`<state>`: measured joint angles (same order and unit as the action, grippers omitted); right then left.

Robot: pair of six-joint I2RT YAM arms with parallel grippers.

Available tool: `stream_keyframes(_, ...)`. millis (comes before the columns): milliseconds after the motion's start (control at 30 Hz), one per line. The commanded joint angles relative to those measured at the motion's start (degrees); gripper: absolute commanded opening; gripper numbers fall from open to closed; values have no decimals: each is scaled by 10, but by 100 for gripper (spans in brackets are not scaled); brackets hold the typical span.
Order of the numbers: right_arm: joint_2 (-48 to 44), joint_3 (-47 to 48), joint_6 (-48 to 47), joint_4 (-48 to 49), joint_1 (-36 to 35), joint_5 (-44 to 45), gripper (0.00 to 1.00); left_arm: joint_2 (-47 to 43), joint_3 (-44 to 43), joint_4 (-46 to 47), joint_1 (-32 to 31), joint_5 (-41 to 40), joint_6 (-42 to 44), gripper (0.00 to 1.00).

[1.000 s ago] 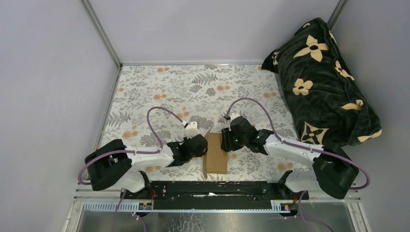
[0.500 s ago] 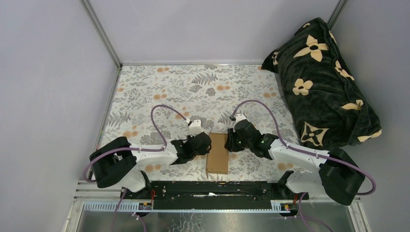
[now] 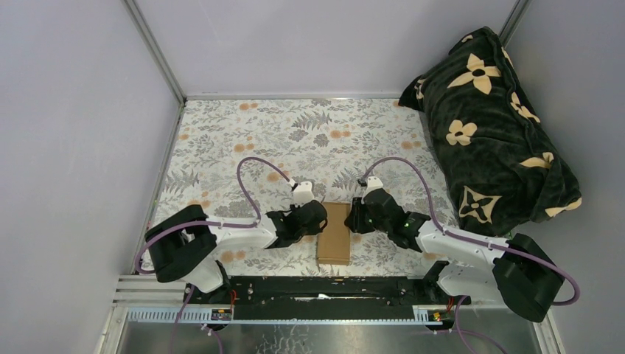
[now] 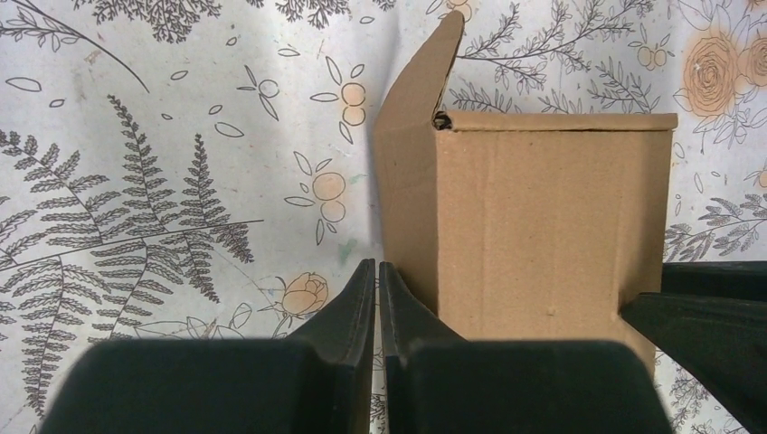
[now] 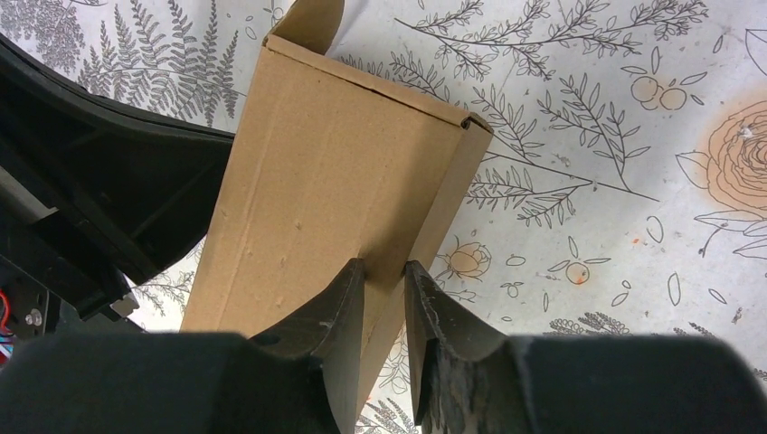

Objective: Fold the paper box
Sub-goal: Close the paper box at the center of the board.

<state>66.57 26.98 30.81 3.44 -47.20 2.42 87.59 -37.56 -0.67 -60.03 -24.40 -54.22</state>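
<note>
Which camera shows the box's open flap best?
The left wrist view: the open flap of the paper box shows whole and close. The right wrist view shows a flap cut off by the picture's edge. In the top view the box is small, the flap unclear.

Nothing readable here tbh, no labels, brands or numbers that I can spot. The box (image 3: pixel 334 234) is plain brown cardboard with no print on any face in view, and the tablecloth (image 3: pixel 295 133) only has a leaf and flower pattern.
</note>
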Motion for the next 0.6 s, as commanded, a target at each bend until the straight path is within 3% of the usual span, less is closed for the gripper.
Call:
stream_keyframes(0, 1, -35, 4, -52, -4, 21, 28, -16, -29, 27, -6, 1, 7, 10)
stream_keyframes(567, 5, -80, 106, -40, -4, 26, 28, -59, -35, -18, -5, -23, 13, 10)
